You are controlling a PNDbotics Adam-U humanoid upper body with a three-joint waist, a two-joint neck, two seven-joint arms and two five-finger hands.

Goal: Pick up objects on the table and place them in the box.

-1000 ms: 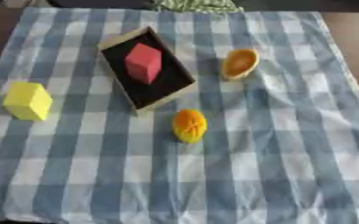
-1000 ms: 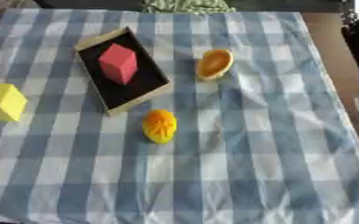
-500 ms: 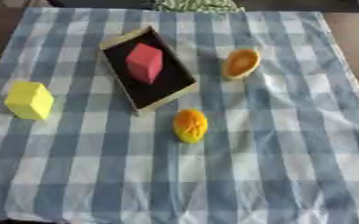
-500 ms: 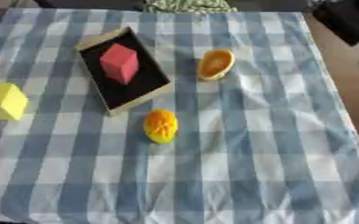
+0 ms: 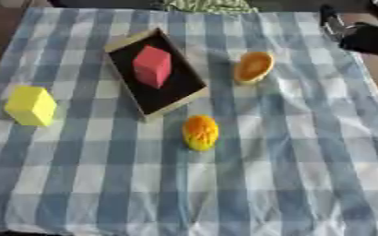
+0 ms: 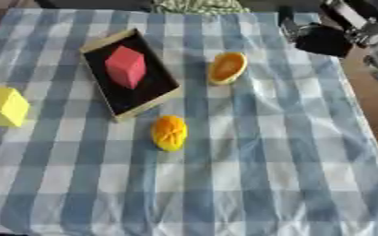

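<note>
Three things lie loose on the worktop (image 5: pixel 305 184), which wears a blue and white check cloth. In the left eye view, the box (image 5: pixel 126 42) sits at about 11 o'clock from the middle, dark inside, with a red block (image 5: pixel 153 66) already in it. A yellow block (image 5: pixel 31 105) waits at 9 o'clock, well apart from the box. An orange ball-shaped thing (image 5: pixel 200 132) lies near the middle, just below the box's near corner. An orange bowl-shaped thing (image 5: pixel 253 66) rests at 1 o'clock, beside the box but not touching. The right hand (image 5: pixel 362 34) shows at 2 o'clock, over the cloth's edge. It holds nothing, but I cannot tell how its fingers are set.

In the right eye view, that hand sits a bit nearer the bowl-shaped thing. The left hand is not seen at all.

I think the step now is reaching for the bowl-shaped thing, as it is closest. To do it well, the hand should come down from above, close around the thing's sides, lift it clear of the box wall, and set it down beside the red block.

No words or labels can be read anywhere.
</note>
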